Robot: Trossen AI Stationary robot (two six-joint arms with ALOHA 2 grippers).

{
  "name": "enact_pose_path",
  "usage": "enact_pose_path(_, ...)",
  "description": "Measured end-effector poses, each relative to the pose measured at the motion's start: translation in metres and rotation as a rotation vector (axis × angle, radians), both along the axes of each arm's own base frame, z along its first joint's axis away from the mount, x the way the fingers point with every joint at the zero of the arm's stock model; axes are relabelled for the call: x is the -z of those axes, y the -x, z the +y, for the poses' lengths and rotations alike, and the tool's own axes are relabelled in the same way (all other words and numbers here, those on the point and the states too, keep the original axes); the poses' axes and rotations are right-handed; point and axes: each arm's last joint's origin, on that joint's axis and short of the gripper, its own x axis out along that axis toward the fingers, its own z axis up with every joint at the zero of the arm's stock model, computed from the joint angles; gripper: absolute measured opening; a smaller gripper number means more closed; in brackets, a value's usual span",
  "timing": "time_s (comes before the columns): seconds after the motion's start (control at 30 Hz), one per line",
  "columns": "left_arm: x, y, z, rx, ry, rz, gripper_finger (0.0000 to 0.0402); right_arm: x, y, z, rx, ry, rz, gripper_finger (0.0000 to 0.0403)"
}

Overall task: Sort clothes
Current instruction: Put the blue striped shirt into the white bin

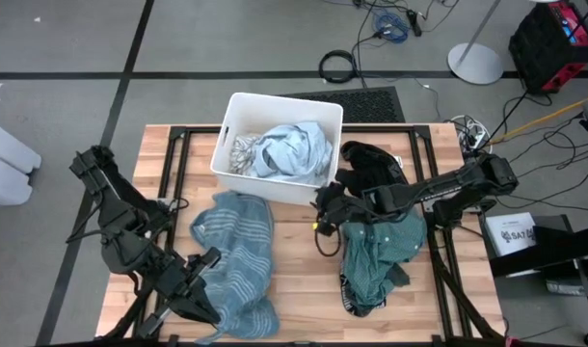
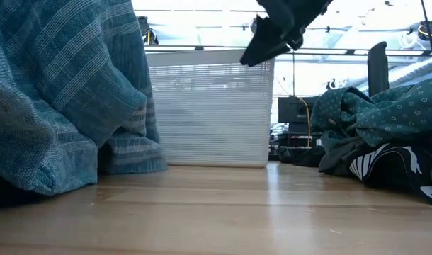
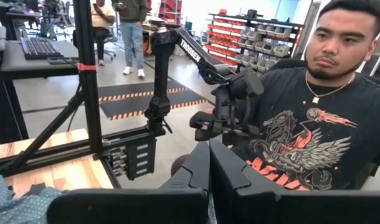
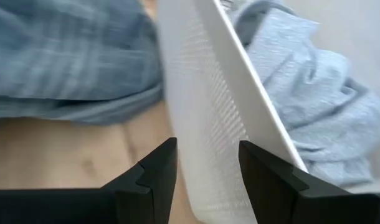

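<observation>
Inside bin (image 1: 238, 114): light-blue garment (image 1: 296, 152), perhaps patterned piece (image 1: 243, 152).

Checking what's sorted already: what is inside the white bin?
The white bin holds a light blue garment on top and a white-grey patterned piece beside it. Anything beneath them is covered.
</observation>
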Motion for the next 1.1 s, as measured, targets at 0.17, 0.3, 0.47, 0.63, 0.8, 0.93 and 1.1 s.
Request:
enact_pose_path(0.17, 0.000, 0.000, 0.000, 0.000, -0.002, 0.002, 0.0000, 0.000, -0.001, -0.013, 0.048, 0.013, 0.008, 0.0160)
enact_pose_path(0.3, 0.000, 0.000, 0.000, 0.000, -0.003, 0.002, 0.0000, 0.001, -0.001, -0.024, 0.086, 0.014, 0.016, 0.0160)
enact_pose_path(0.47, 0.000, 0.000, 0.000, 0.000, -0.002, 0.003, 0.0000, 0.003, 0.000, -0.026, 0.069, -0.011, 0.040, 0.0160)
enact_pose_path(0.63, 0.000, 0.000, 0.000, -0.002, 0.019, 0.019, 0.0000, 0.008, 0.003, -0.005, -0.136, -0.264, 0.098, 0.0160)
enact_pose_path(0.8, 0.001, 0.000, 0.000, -0.010, 0.042, 0.038, 0.0000, 0.011, 0.010, 0.031, -0.287, -0.421, 0.145, 0.0160)
enact_pose_path(0.93, 0.004, -0.005, -0.002, -0.075, 0.088, 0.084, 0.0000, 0.010, 0.010, 0.062, -0.369, -0.428, 0.091, 0.0160)
enact_pose_path(1.1, 0.007, -0.017, -0.007, -0.097, 0.117, 0.064, 0.0000, 0.004, -0.005, 0.097, -0.476, -0.289, -0.153, 0.0160)
